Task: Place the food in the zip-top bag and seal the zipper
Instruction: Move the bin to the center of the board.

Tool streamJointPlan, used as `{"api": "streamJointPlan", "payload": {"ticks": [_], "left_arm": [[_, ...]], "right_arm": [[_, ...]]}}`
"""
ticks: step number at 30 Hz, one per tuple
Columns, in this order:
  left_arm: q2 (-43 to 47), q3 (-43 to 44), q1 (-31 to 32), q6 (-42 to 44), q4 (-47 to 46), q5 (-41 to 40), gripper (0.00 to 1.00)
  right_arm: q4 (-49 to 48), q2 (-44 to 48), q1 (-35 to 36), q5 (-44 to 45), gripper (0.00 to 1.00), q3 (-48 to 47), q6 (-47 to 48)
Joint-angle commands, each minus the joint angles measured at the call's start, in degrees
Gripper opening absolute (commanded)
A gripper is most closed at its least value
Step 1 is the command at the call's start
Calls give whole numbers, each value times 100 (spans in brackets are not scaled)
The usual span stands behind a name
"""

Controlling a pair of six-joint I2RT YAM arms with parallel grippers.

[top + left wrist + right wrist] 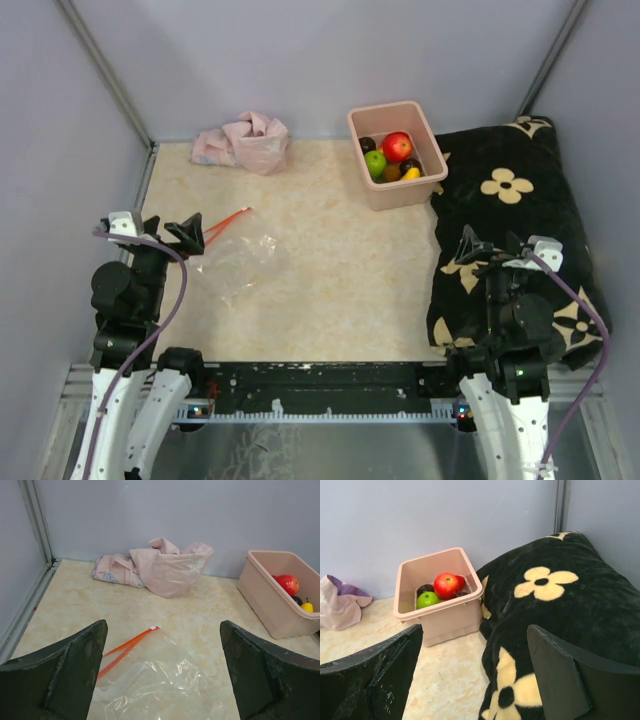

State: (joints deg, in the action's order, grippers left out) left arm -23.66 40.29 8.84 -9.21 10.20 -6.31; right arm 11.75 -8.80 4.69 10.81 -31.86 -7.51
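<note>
The food lies in a pink tub [419, 192] at the back: a red apple [398, 146], a green apple [376, 163], a dark purple ball [368, 145], and yellow [411, 173] and brown [392, 172] pieces. The right wrist view shows the red apple [446, 585] and green apple [427, 600]. The clear zip-top bag [238, 262] lies flat at the left, its red-orange zipper [229, 222] parted at the near end. My left gripper [155, 230] is open and empty just left of the bag [165, 685] and zipper [125, 650]. My right gripper [497, 245] is open and empty over the black blanket.
A crumpled pink cloth [243, 142] lies at the back left, also in the left wrist view [160, 567]. A black blanket with cream flowers [510, 200] covers the right side, against the tub [445, 620]. Grey walls enclose three sides.
</note>
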Motion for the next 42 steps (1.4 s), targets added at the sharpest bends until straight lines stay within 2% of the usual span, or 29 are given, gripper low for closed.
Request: {"api": "streamJointPlan", "payload": {"ticks": [1, 6, 12, 17, 23, 33, 37, 42], "left_arm": [[2, -5, -53, -54, -211, 59, 100], [-88, 43, -49, -115, -195, 376, 100], [-118, 95, -49, -183, -88, 545, 100], [-198, 235, -40, -156, 56, 651, 100], [-273, 133, -40, -141, -6, 752, 100], [-691, 82, -32, 1, -56, 1259, 100], [-893, 134, -38, 64, -27, 1313, 100], [-1154, 173, -49, 135, 3, 1437, 100]], "right_arm": [[-279, -99, -56, -60, 86, -170, 30], [-274, -317, -57, -273, 86, -320, -65], [70, -925, -56, -701, 86, -785, -24], [-36, -1465, -58, -1099, 86, -948, -84], [-383, -2666, -57, -1656, 86, -1226, -257], [-1761, -4748, -24, -2690, 87, -1505, -378], [-2161, -5606, 196, -2804, 87, -1801, -223], [-2092, -6723, 734, -2660, 87, -2652, 207]]}}
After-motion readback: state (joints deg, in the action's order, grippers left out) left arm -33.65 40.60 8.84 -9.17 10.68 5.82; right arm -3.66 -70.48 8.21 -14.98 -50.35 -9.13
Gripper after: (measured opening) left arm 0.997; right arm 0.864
